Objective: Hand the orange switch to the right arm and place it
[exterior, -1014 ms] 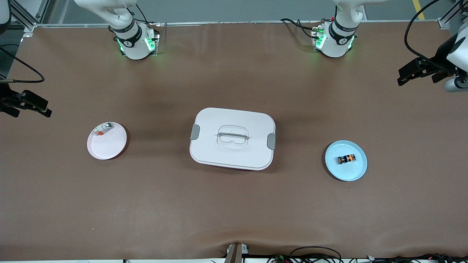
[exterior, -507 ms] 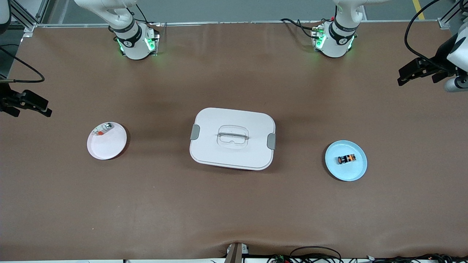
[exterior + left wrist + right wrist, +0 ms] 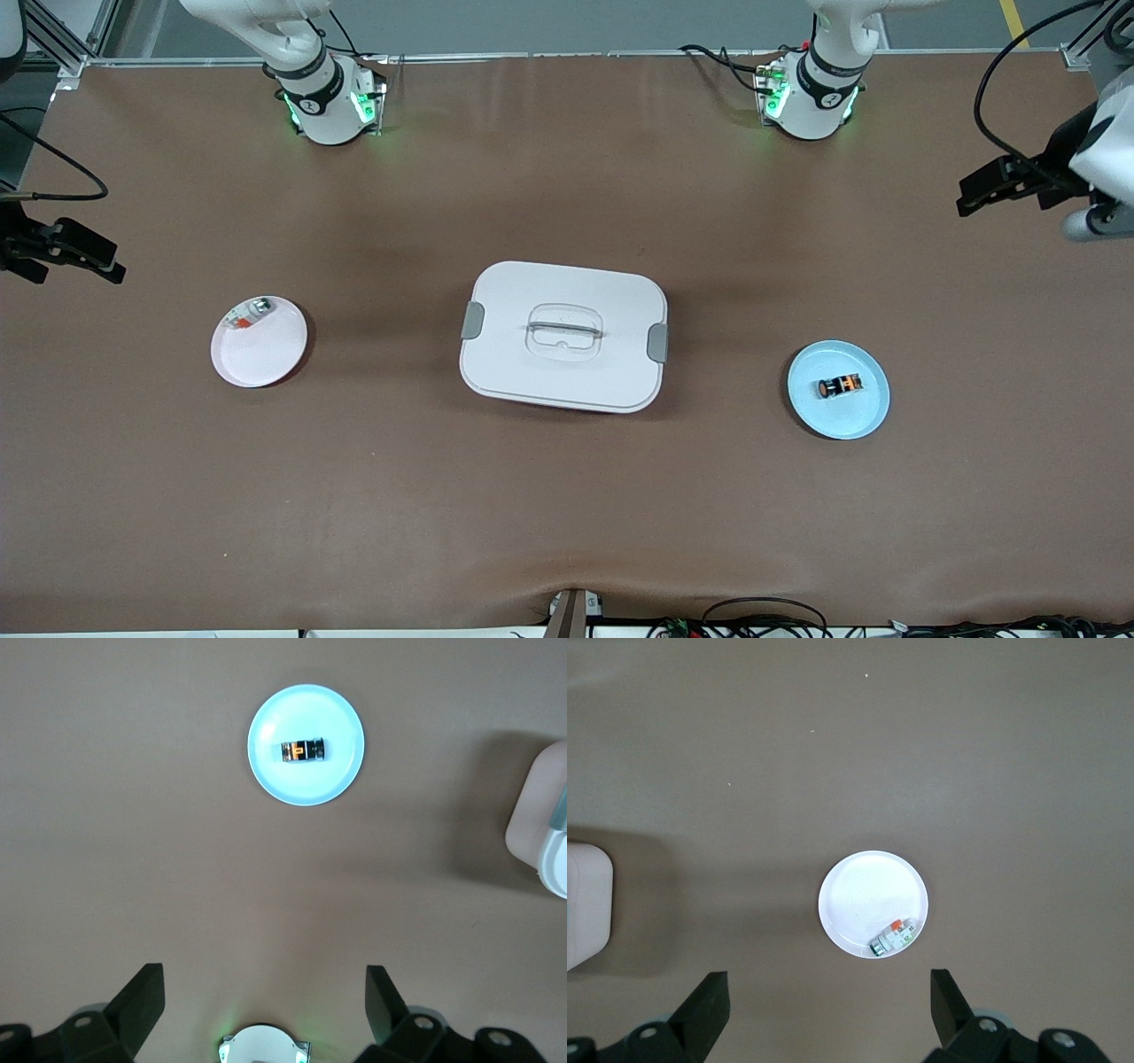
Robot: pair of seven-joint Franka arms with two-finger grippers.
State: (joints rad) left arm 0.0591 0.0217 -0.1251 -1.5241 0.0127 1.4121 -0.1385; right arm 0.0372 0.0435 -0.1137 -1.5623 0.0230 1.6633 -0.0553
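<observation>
The orange switch (image 3: pixel 840 386), a stubby black cylinder with orange bands, lies on its side in the middle of a light blue plate (image 3: pixel 852 418) toward the left arm's end of the table. My left gripper (image 3: pixel 976 193) hangs high over that end of the table, open and empty. In the left wrist view the orange switch (image 3: pixel 302 750) and its blue plate (image 3: pixel 306 787) lie well away from the left gripper (image 3: pixel 265 985). My right gripper (image 3: pixel 87 255) hangs open and empty over the right arm's end; the right arm waits.
A white lidded box (image 3: pixel 563 335) with grey clips sits mid-table between the plates. A pale plate (image 3: pixel 261 354) toward the right arm's end holds a small silver-and-clear part (image 3: pixel 248 313). The right wrist view shows that plate (image 3: pixel 864 895) and part (image 3: pixel 893 936).
The left arm's hand has shifted slightly over the table's end. The right arm, the switch and the plates have not moved.
</observation>
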